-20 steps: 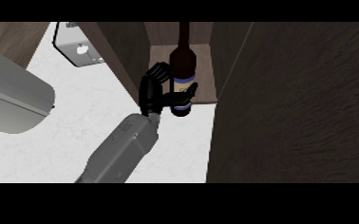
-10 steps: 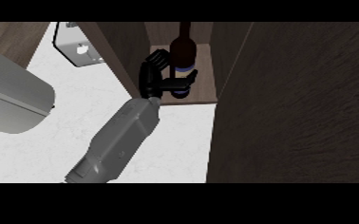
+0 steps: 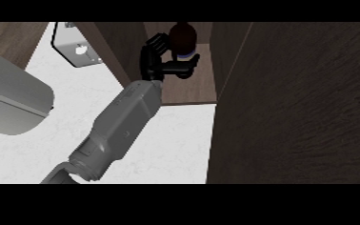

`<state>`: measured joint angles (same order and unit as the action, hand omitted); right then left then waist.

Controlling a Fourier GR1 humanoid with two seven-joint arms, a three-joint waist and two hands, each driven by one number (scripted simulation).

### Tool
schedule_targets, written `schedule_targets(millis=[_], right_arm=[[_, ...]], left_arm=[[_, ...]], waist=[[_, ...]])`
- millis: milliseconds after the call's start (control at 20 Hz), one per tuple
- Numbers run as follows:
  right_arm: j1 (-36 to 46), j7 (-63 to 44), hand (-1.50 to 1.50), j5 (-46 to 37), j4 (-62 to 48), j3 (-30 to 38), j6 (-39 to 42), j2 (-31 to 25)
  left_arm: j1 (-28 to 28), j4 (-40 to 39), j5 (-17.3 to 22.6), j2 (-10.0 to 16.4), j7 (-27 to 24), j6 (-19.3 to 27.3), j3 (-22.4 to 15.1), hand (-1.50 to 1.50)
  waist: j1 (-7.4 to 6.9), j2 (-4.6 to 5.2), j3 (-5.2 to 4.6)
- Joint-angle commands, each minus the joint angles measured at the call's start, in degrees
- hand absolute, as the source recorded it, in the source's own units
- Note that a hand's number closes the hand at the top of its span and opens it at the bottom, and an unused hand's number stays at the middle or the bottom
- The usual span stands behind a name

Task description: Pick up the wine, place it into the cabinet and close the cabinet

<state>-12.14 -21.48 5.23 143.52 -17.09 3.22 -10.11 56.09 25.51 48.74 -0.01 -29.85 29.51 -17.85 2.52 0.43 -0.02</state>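
- Left hand (image 3: 156, 62): closed round the wine bottle (image 3: 184, 38), thumb across the near side and fingers curled on the far side, low on the body. Right hand: not seen in the head view.
- Bottle position: just right of the palm, upright or close to it, inside the open cabinet (image 3: 126, 43). A pale violet label band (image 3: 187, 56) shows right above the thumb. The dark top rises beyond the hand.
- Shelf floor (image 3: 188, 89) lies directly below and nearer than the hand. Cannot tell whether the bottle's base is touching it or held just clear (the hand hides the base).
- A large dark wood panel (image 3: 295, 105) stands to the right of the hand, apart from it. Cannot tell whether it is the door or a side wall. White counter (image 3: 175, 143) sits under the forearm, behind the wrist. A light metal bracket (image 3: 79, 48) is off to the hand's left.
- Handling judgement: glass, so rigid, smooth and breakable; probably heavy for its width if full. It is tall on a narrow base, so it tips easily when nudged near the top.
- Where to hold: the wide body at or below the label, as now, keeps the weight beside the palm. The neck would be slimmer and likelier to swing.
- Release judgement: set the base flat on the shelf before uncurling, then draw the hand straight back toward the counter to avoid brushing the bottle.
- Remaining: release, then closing the cabinet.
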Motion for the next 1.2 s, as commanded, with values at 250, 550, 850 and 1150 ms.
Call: schedule_targets(millis=[250,550,850,1150], right_arm=[[-2.5,0.4,-1.50,5.4,4.8,0.7,1.2,0.4],[-1.8,-2.6,-1.50,2.6,7.1,-2.8,0.6,1.1],[-3.6,0.8,-1.50,4.9,5.7,0.0,2.5,0.6],[-7.0,-0.8,-1.50,4.8,10.5,-1.6,2.5,0.6]], left_arm=[[8.2,-11.8,-4.7,2.9,-0.4,6.1,0.9,1.50],[11.2,-17.3,-8.3,1.6,1.3,10.6,-1.0,-1.50],[11.2,-20.4,-9.3,5.7,3.0,7.0,-0.5,-1.50],[10.8,-21.2,-10.2,6.0,1.7,8.4,-0.3,-1.50]], waist=[[0.53,0.38,0.07],[0.72,0.42,-0.02],[1.11,0.71,0.01],[1.47,0.43,-0.02]])
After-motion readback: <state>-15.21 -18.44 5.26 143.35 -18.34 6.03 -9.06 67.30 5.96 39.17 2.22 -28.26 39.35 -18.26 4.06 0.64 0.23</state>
